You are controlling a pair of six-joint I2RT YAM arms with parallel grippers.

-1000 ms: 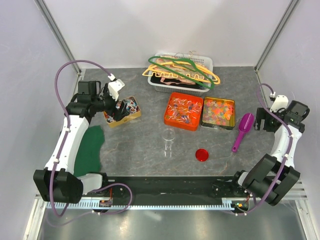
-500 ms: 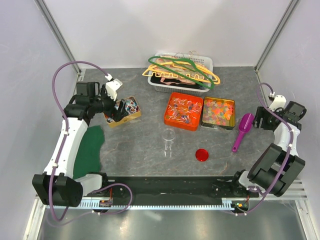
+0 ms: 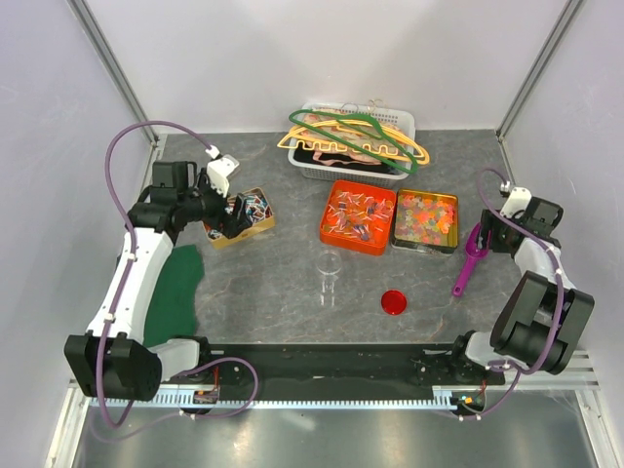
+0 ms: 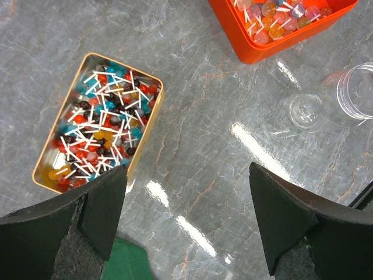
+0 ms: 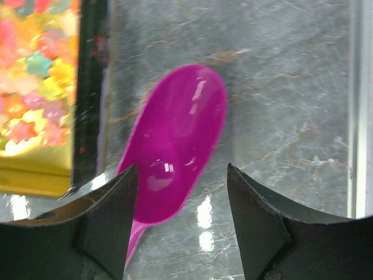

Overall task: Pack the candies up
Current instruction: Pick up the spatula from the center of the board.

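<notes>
Sweet containers, three: one small yellow rectangular tin (image 3: pixel 249 234), one orange plastic tray (image 3: pixel 351 245), one gold-rimmed rectangular tin (image 3: pixel 424 248). Tiny mixed-colour sweets (image 4: pixel 105 116) heaped in each, too many to count. One white plastic mesh basket (image 3: pixel 336 172). Coat hangers in it, at least three: one green hanger (image 3: pixel 363 119), one yellow hanger (image 3: pixel 292 141), one pink hanger (image 3: pixel 341 154); they are tangled, exact tally unclear. One clear glass jar (image 3: pixel 330 263). One round red lid (image 3: pixel 393 301). One magenta plastic scoop (image 5: pixel 178 140). One dark green cloth (image 3: pixel 175 292). Robot arms, two: left arm (image 3: pixel 136 263), right arm (image 3: pixel 546 283).
</notes>
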